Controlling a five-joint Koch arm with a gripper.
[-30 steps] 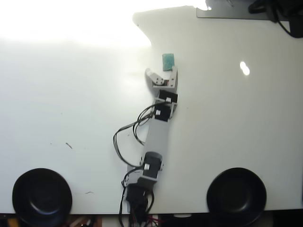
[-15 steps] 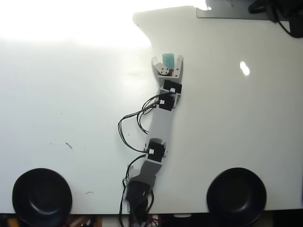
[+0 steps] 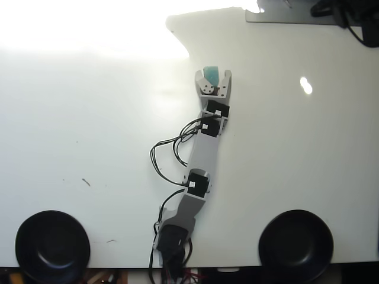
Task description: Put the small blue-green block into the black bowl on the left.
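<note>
In the overhead view the small blue-green block (image 3: 210,72) lies on the white table near the top centre. My gripper (image 3: 214,74) reaches up around it, one finger on each side of the block. The jaws stand open, and a small gap shows beside the block. Its lower part is hidden by the gripper's body. The black bowl (image 3: 52,245) sits at the bottom left of the view, far from the gripper and empty.
A second black bowl (image 3: 295,244) sits at the bottom right. The arm's base and loose black cables (image 3: 169,157) are at the bottom centre. A dark plate and cables (image 3: 331,12) lie at the top right edge. Strong glare washes out the table's top left.
The gripper has advanced up the view from just below the block until its fingers straddle it. The jaws have narrowed slightly. The block has not moved.
</note>
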